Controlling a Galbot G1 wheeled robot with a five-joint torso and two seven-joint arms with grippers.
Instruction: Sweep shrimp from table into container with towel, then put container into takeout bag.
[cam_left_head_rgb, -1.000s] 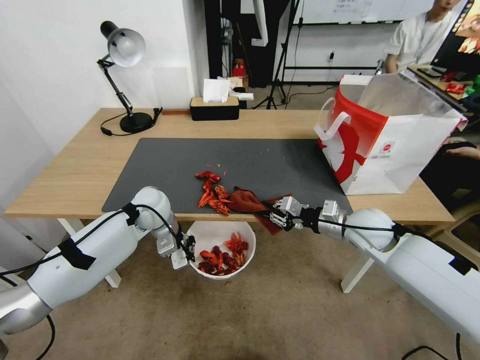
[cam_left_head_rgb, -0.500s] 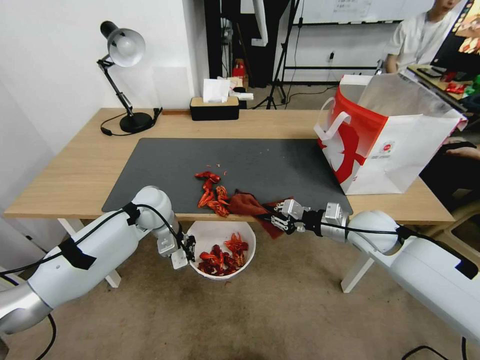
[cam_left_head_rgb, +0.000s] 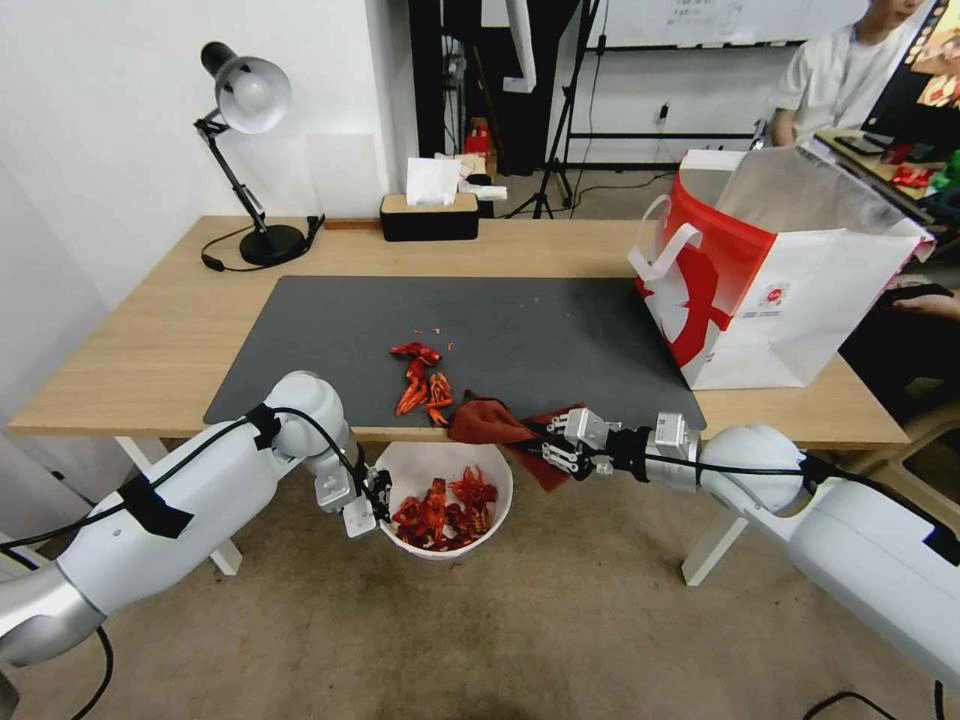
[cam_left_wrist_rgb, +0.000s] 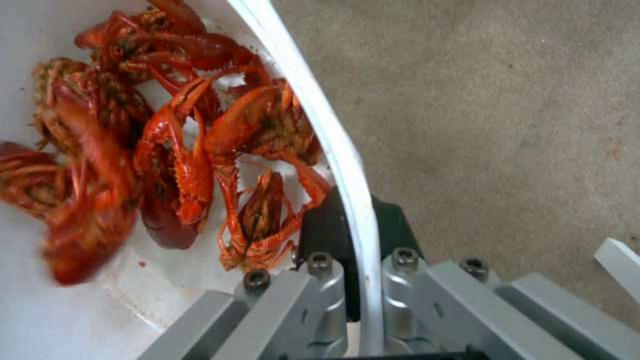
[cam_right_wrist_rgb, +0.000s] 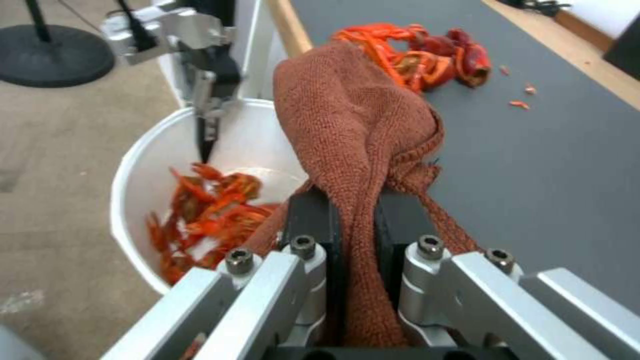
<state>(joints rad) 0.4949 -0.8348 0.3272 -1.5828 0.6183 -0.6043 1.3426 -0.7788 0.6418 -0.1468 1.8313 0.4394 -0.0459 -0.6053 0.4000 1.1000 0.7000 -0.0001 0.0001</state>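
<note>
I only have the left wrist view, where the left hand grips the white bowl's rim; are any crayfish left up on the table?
Observer: Yes, a small cluster of crayfish lies on the grey mat near the front edge of the table, just above the bowl.
Operator: Thank you. Where is the towel?
Observer: The right hand is shut on the brown towel, which drapes over the table edge just right of that cluster.
Operator: And the takeout bag?
Observer: The takeout bag stands upright and open at the table's right end.
</note>
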